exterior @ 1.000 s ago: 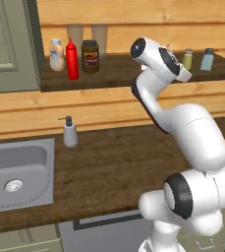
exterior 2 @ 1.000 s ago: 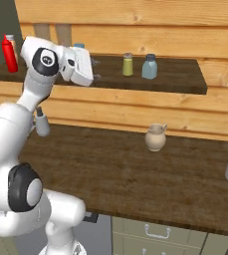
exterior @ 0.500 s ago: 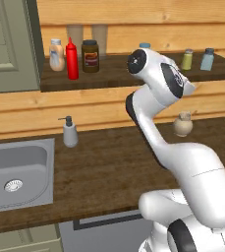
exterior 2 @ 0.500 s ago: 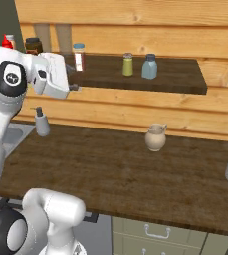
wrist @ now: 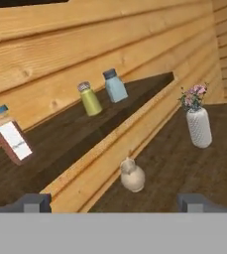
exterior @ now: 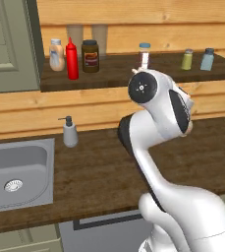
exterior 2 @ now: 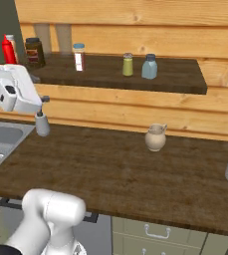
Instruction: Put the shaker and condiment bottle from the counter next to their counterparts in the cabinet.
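Two placements done, judging by the shelf. Yellow-green shaker (exterior: 186, 59) upright on the dark shelf board (exterior: 119, 75) of the cabinet, just beside the pale blue shaker (exterior: 208, 59), with a sliver of gap between them in the hand view. Red squeeze bottle (exterior: 72, 59) upright toward the other end of the board, right beside the peach bottle (exterior: 56, 54); touching or not, hard to tell. Brown jar (exterior: 90, 56) on the bottle's other side, grey-green door (exterior: 8, 44) next to the group. Nothing of the task left on the counter (exterior: 94, 172): just a soap dispenser (exterior: 70, 133) by the sink (exterior: 15, 172), a tan pot (exterior 2: 155, 137) and a vase of flowers (wrist: 198, 124).

Changed over the last second: arm pulled back from the shelf, folded lower and nearer the base, hand turned off to one side. Shaker and bottle unmoved through that retreat. Gripper (wrist: 114, 202) spread fully wide, nothing between the fingertips, looking along the shelf front from well back.

Meaning for the task: clean release, both items standing free beside their partners, no tipping visible. Likely finished; at most, a settle into a rest pose remaining.
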